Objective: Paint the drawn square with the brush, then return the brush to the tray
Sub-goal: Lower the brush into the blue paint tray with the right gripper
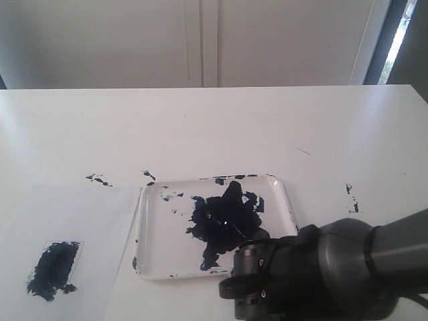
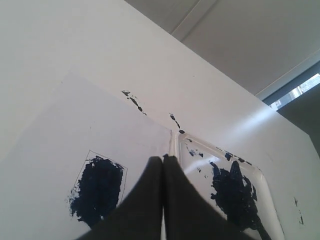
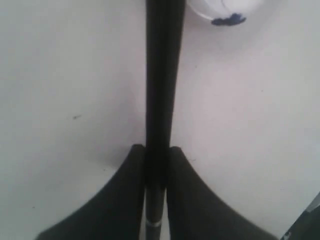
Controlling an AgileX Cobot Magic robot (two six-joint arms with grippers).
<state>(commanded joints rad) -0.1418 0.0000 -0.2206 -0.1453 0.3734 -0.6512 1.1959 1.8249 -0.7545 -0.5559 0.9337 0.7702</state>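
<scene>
pinching the brush (image 3: 160, 75) between them, the right jaws sit closed on its black shaft, one on either side. the shaft runs straight out ahead of them above the white bench (image 3: 65, 90). a short piece of handle with a pale band shows behind the grip. the far end of the brush leaves the frame just beside a rounded corner of the tray (image 3: 220, 7), so its painted tip cannot be seen.

from the exterior view, the right arm (image 1: 348, 267) reaches in low at the near right corner of the tray (image 1: 284, 200). its dark wrist overlaps the near edge of the paint blotch (image 1: 224, 221). the brush itself cannot be picked out there against the dark paint.

the left jaws are pressed together with nothing between them. in the left wrist view they hang above the line where the paper sheet (image 2: 75, 115) meets the tray (image 2: 197, 160).

the drawn square (image 1: 53, 269) lies on the paper sheet (image 1: 100, 214) to the left of the tray, well apart from the right jaws, and is unevenly filled with dark blue-black paint. small paint flecks (image 1: 99, 178) dot the bench behind the sheet.
</scene>
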